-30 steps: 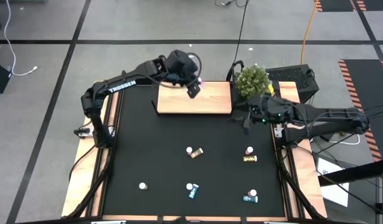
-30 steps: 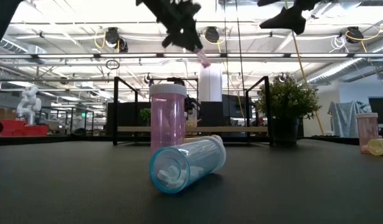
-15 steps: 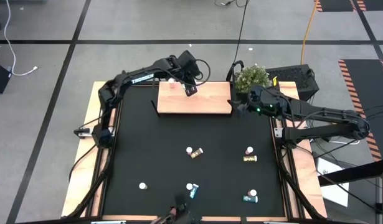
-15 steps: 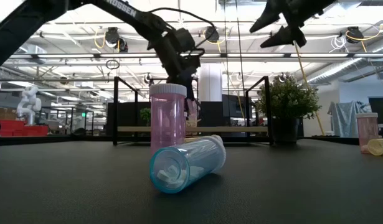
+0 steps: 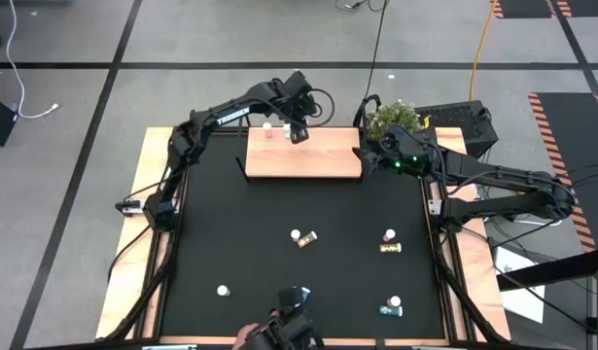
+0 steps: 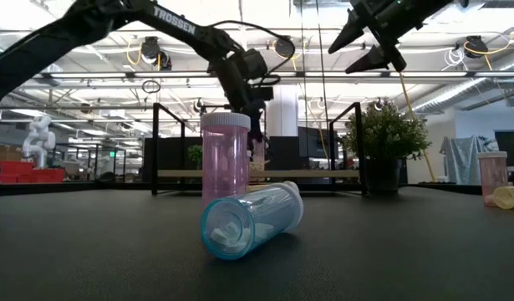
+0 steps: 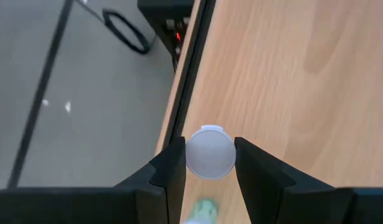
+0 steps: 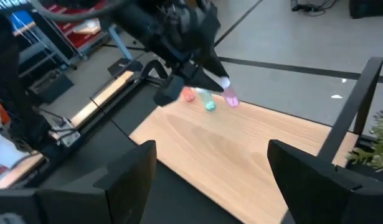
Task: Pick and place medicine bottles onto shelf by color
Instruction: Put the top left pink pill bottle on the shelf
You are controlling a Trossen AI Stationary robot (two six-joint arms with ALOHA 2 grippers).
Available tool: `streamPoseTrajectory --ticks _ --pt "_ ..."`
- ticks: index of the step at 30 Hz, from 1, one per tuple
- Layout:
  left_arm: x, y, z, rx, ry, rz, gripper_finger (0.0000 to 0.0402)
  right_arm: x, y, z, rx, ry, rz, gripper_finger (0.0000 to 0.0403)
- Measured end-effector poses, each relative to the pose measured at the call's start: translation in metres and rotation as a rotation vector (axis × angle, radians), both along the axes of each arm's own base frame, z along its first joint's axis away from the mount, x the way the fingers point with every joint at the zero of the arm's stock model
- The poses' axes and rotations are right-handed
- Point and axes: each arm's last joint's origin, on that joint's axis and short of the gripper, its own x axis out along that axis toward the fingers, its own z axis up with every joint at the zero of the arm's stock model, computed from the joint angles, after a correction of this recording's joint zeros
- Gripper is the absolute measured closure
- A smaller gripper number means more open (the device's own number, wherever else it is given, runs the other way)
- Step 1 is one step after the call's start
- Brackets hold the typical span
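Observation:
The light-wood shelf (image 5: pixel 318 160) stands at the table's far side. A pink bottle (image 8: pixel 188 94) and a teal bottle (image 8: pixel 208 102) stand on its far edge. My left gripper (image 5: pixel 299 133) is over that edge, shut on another pink bottle (image 8: pixel 231 98) with a white cap. My right gripper (image 5: pixel 370 158) hangs open and empty off the shelf's right end. On the black mat (image 5: pixel 230 224), an upright pink bottle (image 6: pixel 225 163) and a lying teal bottle (image 6: pixel 252 219) are at the near edge. Others (image 5: pixel 303 237) (image 5: pixel 389 249) (image 5: pixel 390 309) (image 5: pixel 222 290) are scattered. My left gripper pinches the pink bottle at its white cap (image 7: pixel 210 152), one finger (image 7: pixel 172 168) on either side. The fingers come from above, slanting down. The bottle hangs a little tilted just over the shelf's far edge (image 8: pixel 241 107). Whether its base touches the wood I cannot tell.
A potted plant (image 5: pixel 393 122) stands at the shelf's right end, close to my right arm. Black brackets (image 6: pixel 160 146) rise at the shelf's ends. A dark thing (image 5: pixel 289 329), with what looks like a hand (image 5: pixel 246 336), shows at the table's near edge.
My left gripper has come down from high above the shelf to its far edge, carrying the pink bottle, and stayed shut on it. My right gripper has moved toward the table's far edge, beside the shelf's right end. The dark thing has come in at the near edge.

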Motion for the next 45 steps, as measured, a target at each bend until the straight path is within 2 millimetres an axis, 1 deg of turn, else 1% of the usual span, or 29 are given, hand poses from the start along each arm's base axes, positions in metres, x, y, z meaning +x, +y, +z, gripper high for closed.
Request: streamPoseTrajectory --ticks 5,11,20,42,45 --pt "0.001 0.0 -0.009 -0.037 0.054 0.007 0.0275 0.001 -0.001 0.001 0.012 -0.025 -0.011 0.0103" --pt "0.002 0.001 -0.01 -0.025 0.042 -0.005 0.0275 0.001 -0.001 0.001 0.02 -0.03 -0.015 0.0103" --pt "0.003 0.004 -0.018 -0.049 0.041 -0.017 0.0275 0.001 -0.001 0.001 0.025 -0.033 -0.018 0.0103" --pt "0.003 0.004 -0.018 -0.041 0.05 -0.041 0.0272 0.001 -0.001 0.0 0.022 -0.029 -0.015 0.0103" --pt "0.003 0.004 -0.018 -0.042 0.052 -0.041 0.026 0.001 -0.001 0.0 0.023 -0.029 -0.015 0.0103"
